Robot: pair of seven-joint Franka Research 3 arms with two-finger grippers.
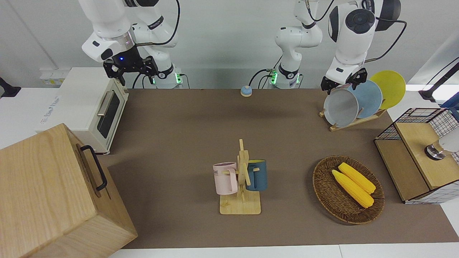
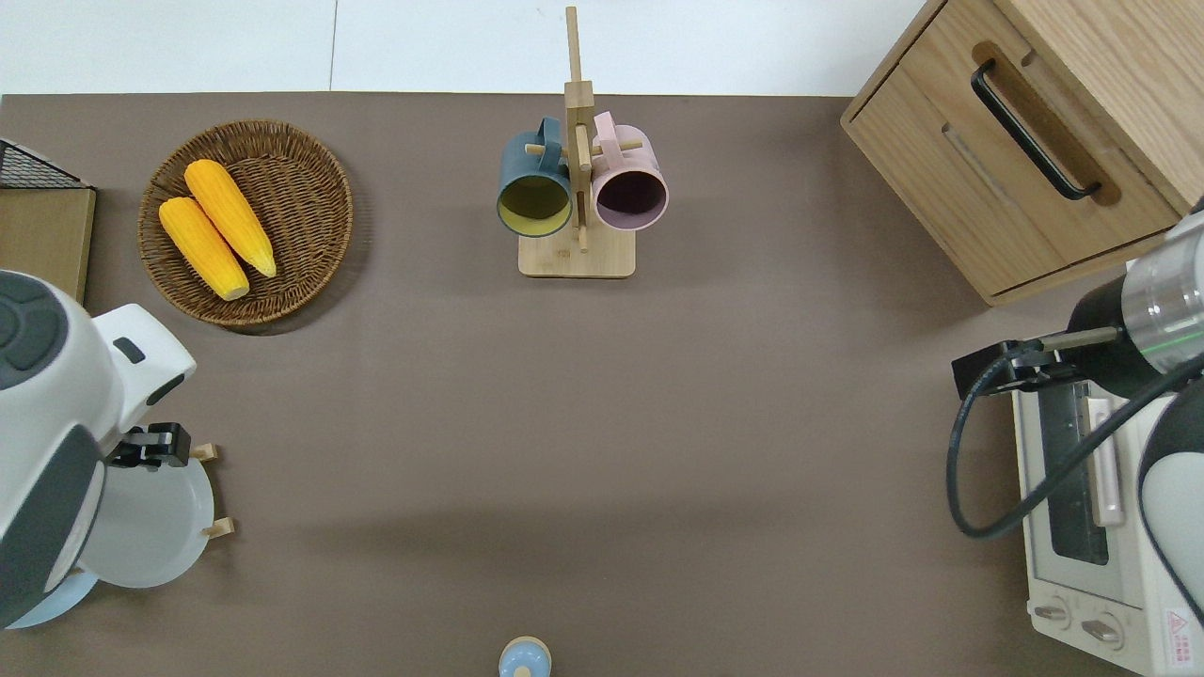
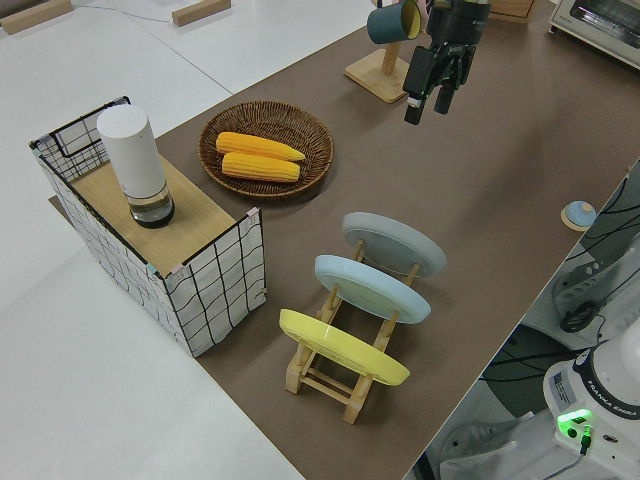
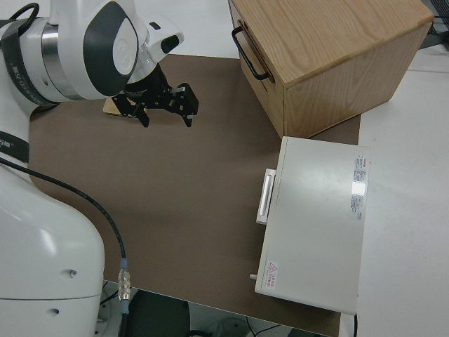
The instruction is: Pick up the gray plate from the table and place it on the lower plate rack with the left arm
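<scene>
step: release; gray plate [image 1: 340, 107] stands in lower plate rack [image 1: 353, 123], at six o'clock from corn basket [image 1: 348, 189] | left gripper [image 1: 343, 83] over plate's rim, jaws open | next: lift clear | right arm parked

Light blue plate [image 2: 42, 602] mostly hidden under left arm [image 2: 47, 451] in overhead view, yellow plate not seen there, lower plate rack [image 2: 212, 489] only peg tips showing, toaster oven [image 2: 1101, 527] cut by frame edge, left gripper [image 1: 343, 83] open.
</scene>
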